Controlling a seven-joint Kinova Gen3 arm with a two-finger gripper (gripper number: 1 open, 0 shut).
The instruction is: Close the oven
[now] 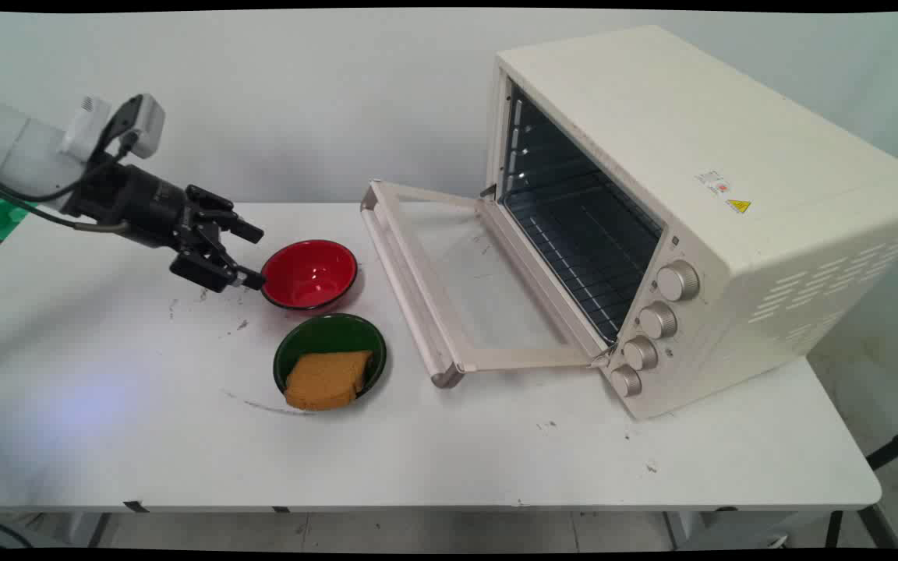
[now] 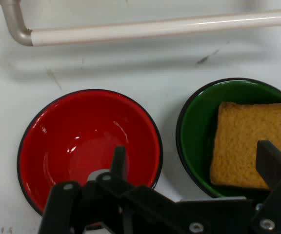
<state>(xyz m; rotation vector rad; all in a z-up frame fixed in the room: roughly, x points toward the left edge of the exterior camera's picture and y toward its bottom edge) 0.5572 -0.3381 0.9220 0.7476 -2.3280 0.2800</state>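
The tool [image 1: 250,253] is seen spread wide open with nothing held, at the left rim of a red bowl [image 1: 309,273] on the table [image 1: 449,452]. Just beside that bowl, a green bowl [image 1: 330,341] holding a toast slice [image 1: 328,379] is found, with an open-doored oven [image 1: 698,210] to the right.

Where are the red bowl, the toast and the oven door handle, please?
Red bowl [image 1: 309,273]: main view, inner floor.
Toast [image 2: 252,144]: hand view, middle of the slice.
Oven door handle [image 2: 155,29]: hand view, middle of the bar.

Black end effector [image 1: 250,253]. Nearest it, a glossy red bowl [image 1: 309,273] with black rim. Beyond that, a green plate [image 1: 330,354] bearing golden-brown toast [image 1: 328,379]. Cream oven [image 1: 675,210], dark interior. White desk [image 1: 449,452], scuffed.
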